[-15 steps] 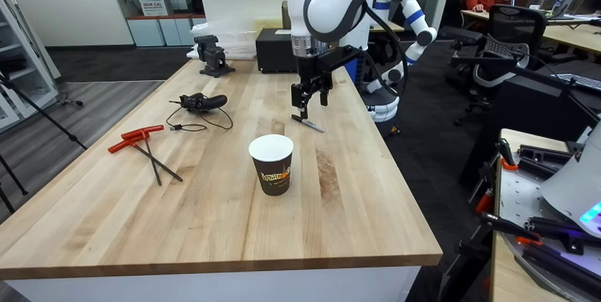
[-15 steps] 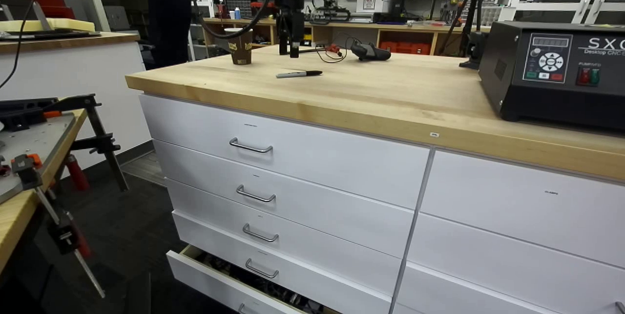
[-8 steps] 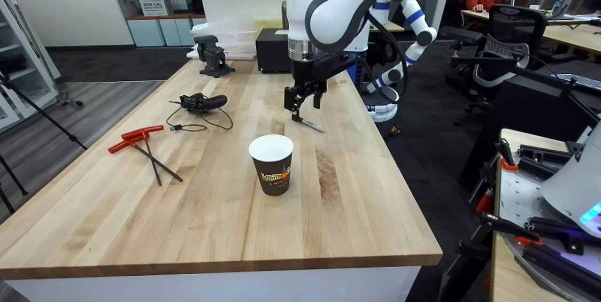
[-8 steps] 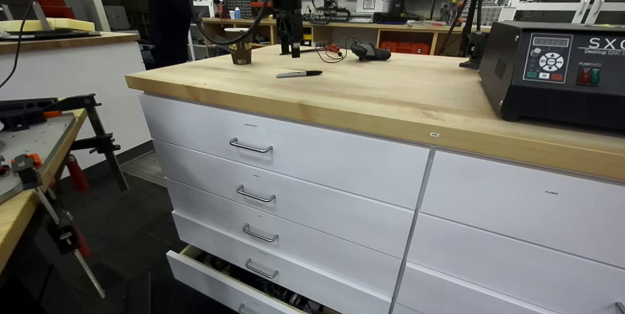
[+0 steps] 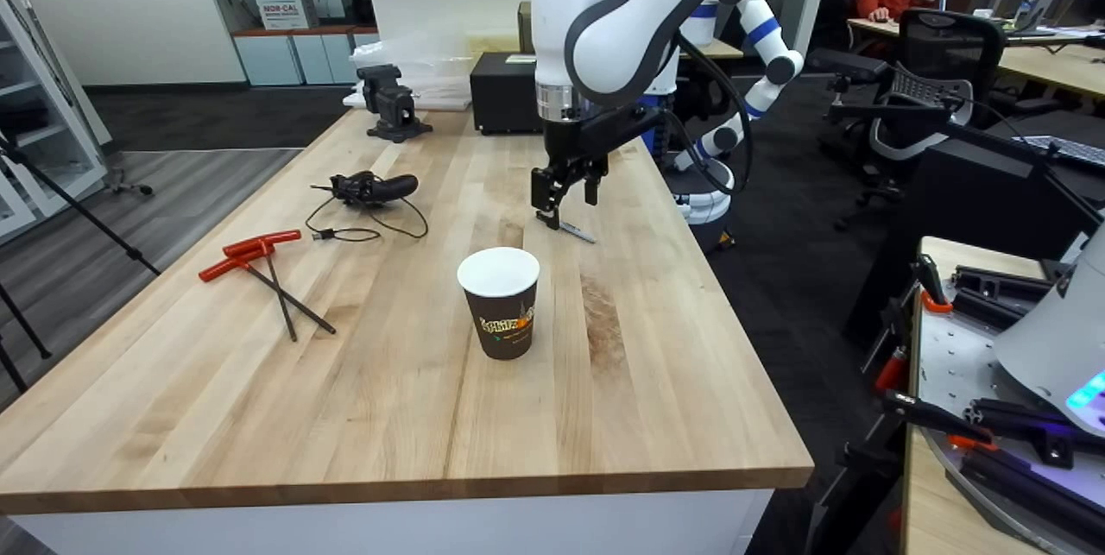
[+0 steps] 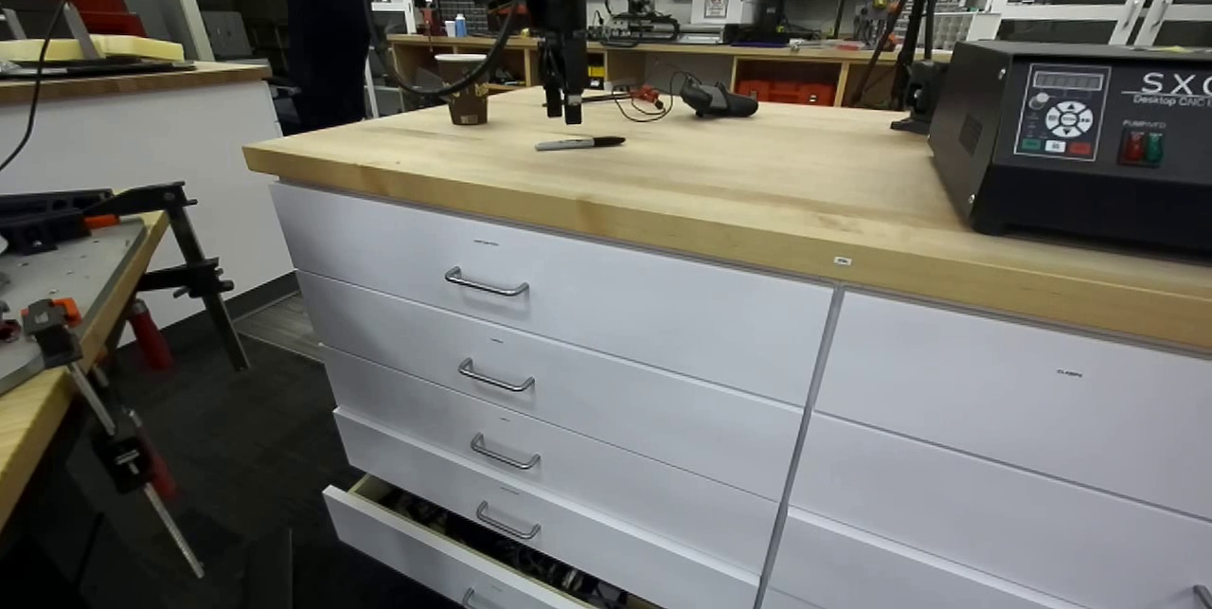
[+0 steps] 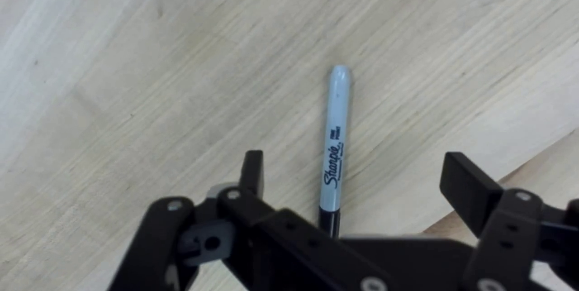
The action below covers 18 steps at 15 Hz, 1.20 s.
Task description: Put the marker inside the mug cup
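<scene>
The marker (image 7: pixel 335 137) lies flat on the counter (image 5: pixel 371 417), well apart from the cup (image 5: pixel 501 322); in an exterior view it sits nearer the right edge than the left, its grey end turned to that edge and its black cap away. Above it hangs the gripper (image 7: pixel 353 164), fingers (image 7: pixel 468 187) wide apart; in the wrist view the marker shows between them, part of the cap hidden by the gripper. The fingertips do not meet the counter. The cup stands upright, closer than the marker to the near edge. Toward the left edge lie two crossed red-handled tools (image 5: pixel 259 244) and, farther back, a cable bundle (image 5: pixel 371 189). A vise (image 5: pixel 395 102) stands by the far left corner, a box (image 5: pixel 505 93) near the far edge.
</scene>
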Available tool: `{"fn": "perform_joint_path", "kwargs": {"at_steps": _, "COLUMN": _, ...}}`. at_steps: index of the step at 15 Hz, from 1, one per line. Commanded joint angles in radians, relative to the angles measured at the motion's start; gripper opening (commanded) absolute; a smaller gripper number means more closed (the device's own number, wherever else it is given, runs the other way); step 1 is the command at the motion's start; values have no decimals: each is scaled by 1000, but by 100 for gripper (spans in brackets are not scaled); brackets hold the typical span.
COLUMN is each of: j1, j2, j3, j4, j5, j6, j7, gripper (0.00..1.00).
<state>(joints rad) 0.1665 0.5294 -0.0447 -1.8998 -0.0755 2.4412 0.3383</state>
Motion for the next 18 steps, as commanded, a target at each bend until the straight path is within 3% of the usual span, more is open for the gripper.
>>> {"fn": "perform_joint_path", "kwargs": {"at_steps": 1, "j1": 5, "j2": 25, "j3": -4, "j4": 11, "j5": -2, "j6": -30, "j7": 17, "gripper": 92}}
{"fn": "perform_joint_path", "kwargs": {"at_steps": 2, "j1": 6, "j2": 32, "j3": -4, "j4": 11, "j5": -2, "j6": -29, "j7": 16, "gripper": 72}}
{"fn": "perform_joint_path", "kwargs": {"at_steps": 12, "j1": 3, "j2": -3, "j3": -8, "j4": -1, "j5": -6, "j6": -51, "j7": -1, "gripper": 7}}
{"fn": "perform_joint_path", "kwargs": {"at_steps": 14, "j1": -1, "j2": -37, "j3": -7, "j4": -15, "j5": -7, "j6": -75, "j7": -13, "gripper": 0}}
{"fn": "perform_joint_path", "kwargs": {"at_steps": 18, "j1": -6, "j2": -124, "j3": -3, "j4": -39, "j5": -22, "j6": -154, "j7": -42, "gripper": 0}}
